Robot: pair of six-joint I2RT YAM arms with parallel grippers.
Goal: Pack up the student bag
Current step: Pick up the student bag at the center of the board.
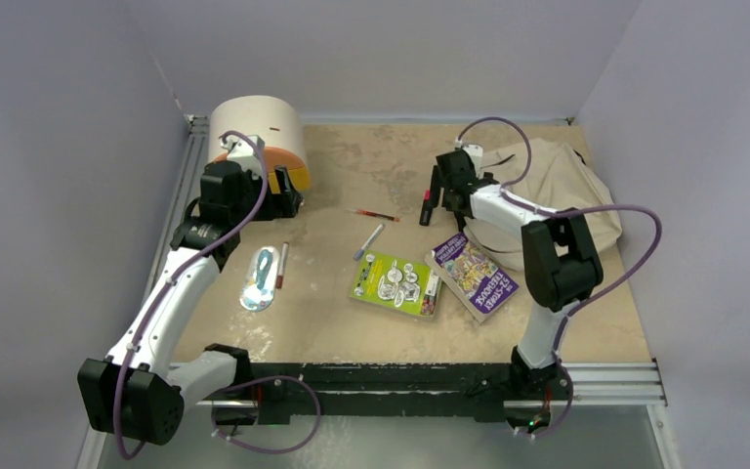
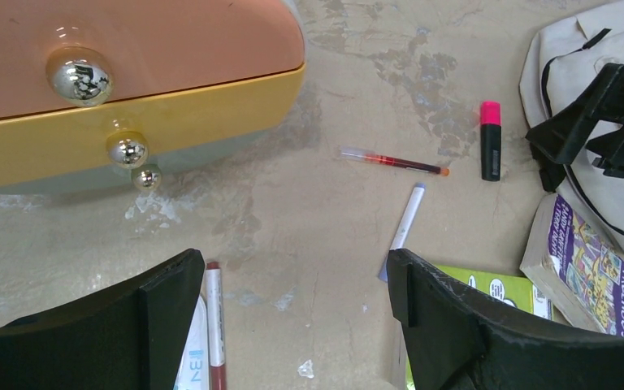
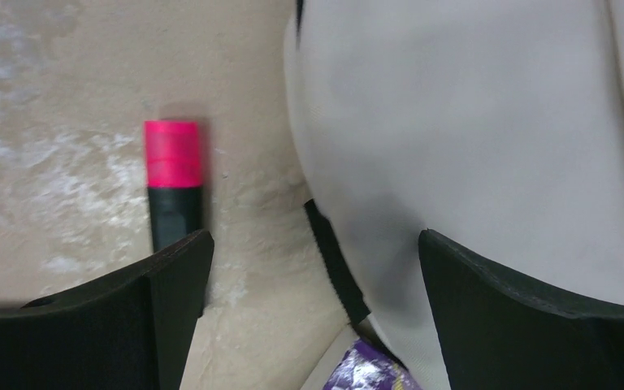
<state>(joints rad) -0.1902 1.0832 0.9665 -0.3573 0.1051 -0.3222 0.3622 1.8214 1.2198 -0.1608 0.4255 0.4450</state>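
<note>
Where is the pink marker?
In the top view, the pink marker lies right of centre, between the red pen and the student bag.

purple book [image 2: 595,275] cover: "storey treehouse"; number before it unclear. other print too small to read.

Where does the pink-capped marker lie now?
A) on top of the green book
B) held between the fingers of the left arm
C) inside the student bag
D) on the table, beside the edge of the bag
D: the pink-capped marker lies flat on the table, just beside the student bag and outside it.
</note>
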